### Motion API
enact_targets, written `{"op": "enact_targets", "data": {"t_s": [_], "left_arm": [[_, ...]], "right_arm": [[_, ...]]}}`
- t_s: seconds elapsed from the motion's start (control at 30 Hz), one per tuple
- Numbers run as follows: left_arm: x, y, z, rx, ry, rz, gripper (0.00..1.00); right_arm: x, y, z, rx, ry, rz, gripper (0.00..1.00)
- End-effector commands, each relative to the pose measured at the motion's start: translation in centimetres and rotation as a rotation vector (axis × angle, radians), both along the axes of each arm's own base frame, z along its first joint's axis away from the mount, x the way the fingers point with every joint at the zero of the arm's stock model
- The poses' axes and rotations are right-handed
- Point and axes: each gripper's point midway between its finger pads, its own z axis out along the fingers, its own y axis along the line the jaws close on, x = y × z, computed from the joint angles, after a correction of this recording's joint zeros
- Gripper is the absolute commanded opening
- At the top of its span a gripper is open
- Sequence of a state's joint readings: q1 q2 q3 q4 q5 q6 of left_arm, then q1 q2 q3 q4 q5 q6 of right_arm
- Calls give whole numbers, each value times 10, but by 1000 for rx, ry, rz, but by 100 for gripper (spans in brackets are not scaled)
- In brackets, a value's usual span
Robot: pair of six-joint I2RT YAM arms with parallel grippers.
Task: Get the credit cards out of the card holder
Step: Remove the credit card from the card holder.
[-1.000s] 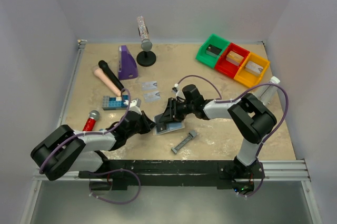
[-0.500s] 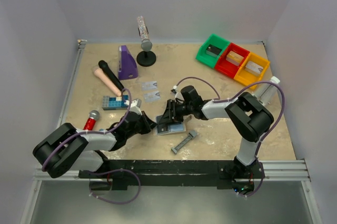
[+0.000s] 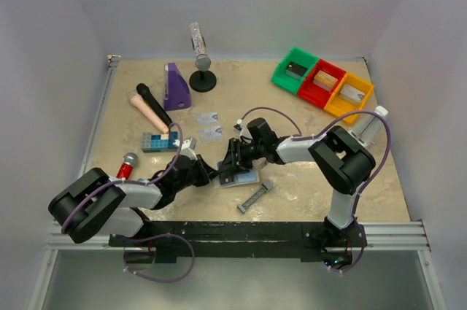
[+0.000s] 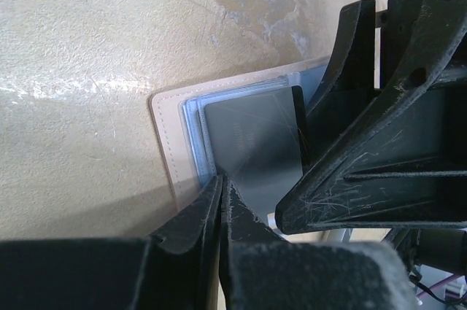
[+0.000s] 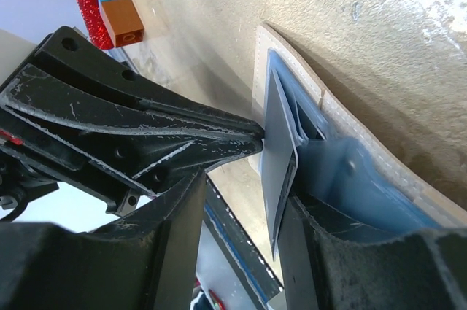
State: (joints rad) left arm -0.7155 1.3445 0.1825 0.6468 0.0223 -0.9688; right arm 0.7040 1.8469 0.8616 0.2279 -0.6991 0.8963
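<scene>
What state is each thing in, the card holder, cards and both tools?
card holder: lying open on the table
dark card: partly out of its pocket, tilted up
two pale cards: out, flat on the table
left tool: shut, at the card holder's edge
right tool: open, straddling the dark card

card holder [image 3: 246,178]: mostly covered | pale cards [image 3: 206,117]: marks too small

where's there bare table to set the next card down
Widest bare patch: the far middle, between the black round stand and the green plastic bin. A smaller one sits right of the grey bar-shaped tool. Crowded: around the grey bifold card holder, and the left side by the blue studded block and two pale grey cards.
</scene>
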Motion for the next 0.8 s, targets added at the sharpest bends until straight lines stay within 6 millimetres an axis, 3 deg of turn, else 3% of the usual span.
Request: {"op": "enact_targets", "data": {"t_s": [0.0, 0.2, 0.3, 0.77], "left_arm": [[-2, -5, 10, -41, -21, -22, 8], [-1, 3, 11, -1, -23, 6, 27], [-2, 5, 12, 5, -23, 7, 29], [0, 10, 2, 46, -10, 24, 11]], "right_arm": [[0, 10, 16, 32, -38, 39, 44], [0, 6, 20, 13, -54, 32, 41], [-1, 6, 20, 9, -54, 32, 41], [-1, 2, 29, 5, -72, 26, 40]]}}
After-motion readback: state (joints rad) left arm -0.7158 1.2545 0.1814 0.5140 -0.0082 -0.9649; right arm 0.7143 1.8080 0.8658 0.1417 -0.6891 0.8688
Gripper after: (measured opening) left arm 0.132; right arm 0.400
